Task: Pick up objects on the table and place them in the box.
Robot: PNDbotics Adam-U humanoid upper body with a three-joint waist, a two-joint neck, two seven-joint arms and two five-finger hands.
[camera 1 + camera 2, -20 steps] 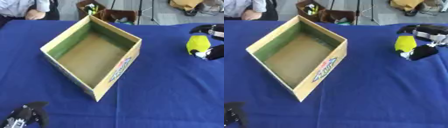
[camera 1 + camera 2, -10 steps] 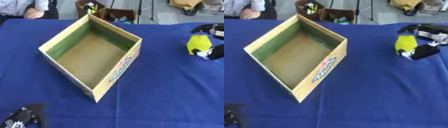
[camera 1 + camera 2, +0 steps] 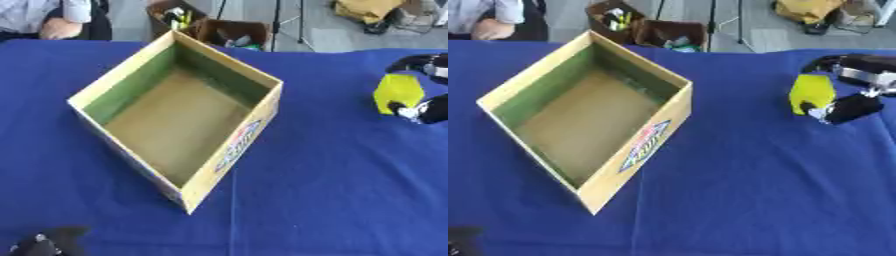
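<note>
An open cardboard box [image 3: 680,102] with a green inner wall and a brown floor sits left of centre on the blue table, with nothing visible inside. At the right, my right hand [image 3: 853,85] is open round a yellow object [image 3: 810,93], thumb below and fingers above, and the object rests on the cloth. My left hand [image 3: 42,243] shows only as a dark shape at the bottom left corner.
The blue cloth [image 3: 745,190] covers the whole table. Beyond the far edge stand open crates of small items [image 3: 645,30] and a tripod's legs. A person sits at the far left corner.
The left hand has sunk lower toward the bottom left corner and shows less. The right hand and the yellow object have hardly moved.
</note>
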